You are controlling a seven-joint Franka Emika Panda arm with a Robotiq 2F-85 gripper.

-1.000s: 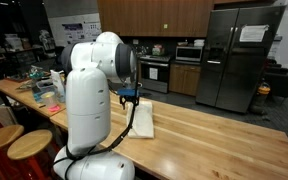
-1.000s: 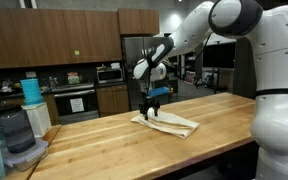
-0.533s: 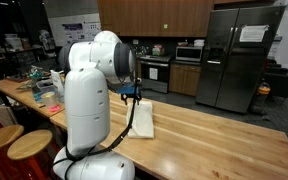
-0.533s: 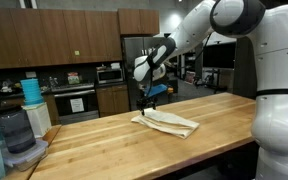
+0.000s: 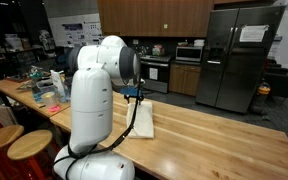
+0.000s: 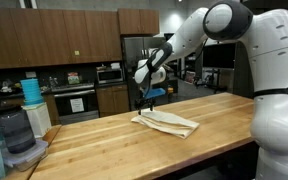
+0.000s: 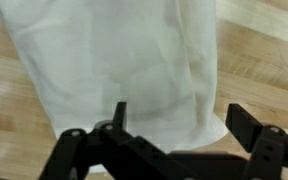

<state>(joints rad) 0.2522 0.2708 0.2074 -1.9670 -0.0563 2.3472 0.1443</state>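
A folded white cloth (image 6: 167, 122) lies flat on the wooden table (image 6: 214, 125); it also shows in an exterior view (image 5: 143, 119) and fills the upper part of the wrist view (image 7: 124, 60). My gripper (image 6: 149, 103) hangs just above the cloth's far end, raised off it. In the wrist view the gripper (image 7: 179, 120) stands open, its two black fingers (image 7: 250, 127) spread wide over the cloth's edge with nothing between them. The arm's black cable crosses in front of the gripper (image 5: 133, 95) in an exterior view.
A blender and a teal stack of cups (image 6: 31, 90) stand at one end of the table. Bottles and clutter (image 5: 44, 85) sit at that end too. Wooden stools (image 5: 29, 147) stand beside the table. A steel fridge (image 5: 239, 55) and kitchen counters lie behind.
The gripper has let go of the cloth, opened wide and risen a little above it. The cloth stays flat on the table.
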